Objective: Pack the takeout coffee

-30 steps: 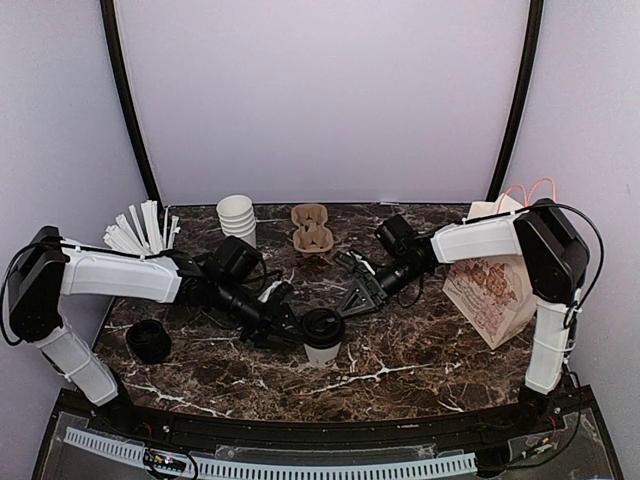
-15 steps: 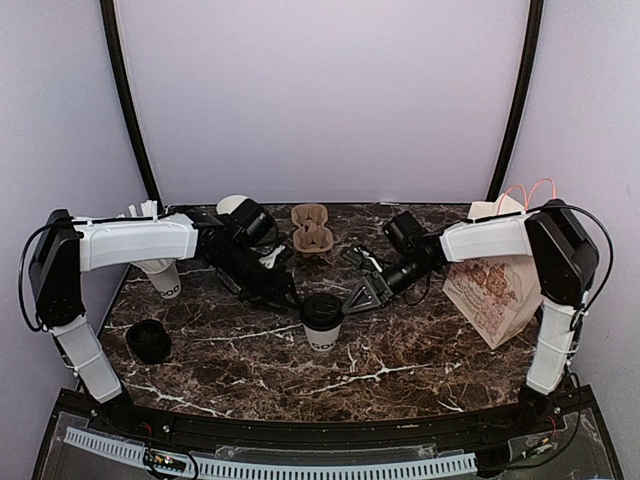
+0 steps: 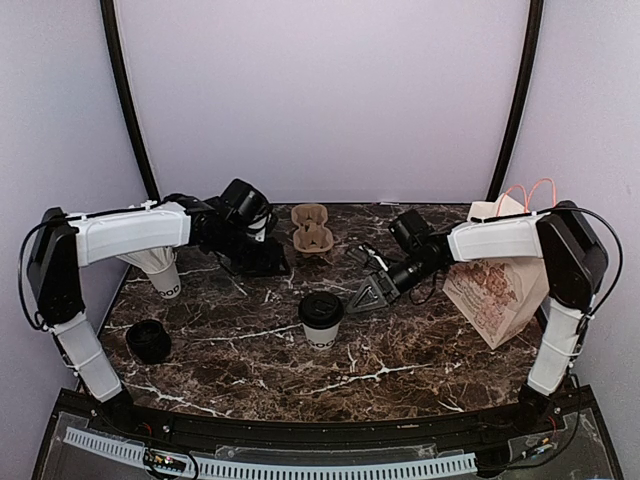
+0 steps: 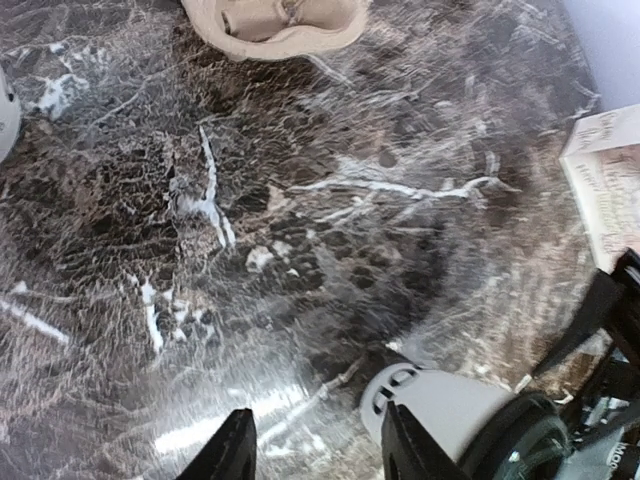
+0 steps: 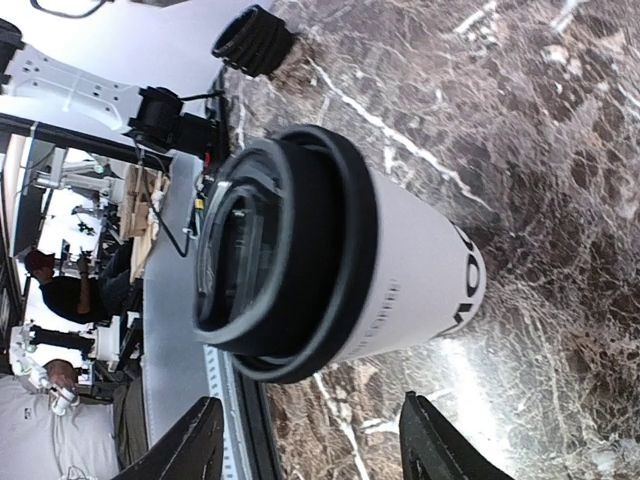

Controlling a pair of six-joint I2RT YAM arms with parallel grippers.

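takeout coffee [image 3: 321,322] upright, lid [image 3: 321,308] up; left gripper [image 4: 315,414] and right gripper [image 5: 308,406] wide, empty

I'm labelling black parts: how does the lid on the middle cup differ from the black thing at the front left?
The lid sits on the white cup mid-table; the black stack rests directly on the table at the front left. The lid is one shallow piece; the black stack is taller and ribbed, seemingly several nested pieces. Both are round and black.
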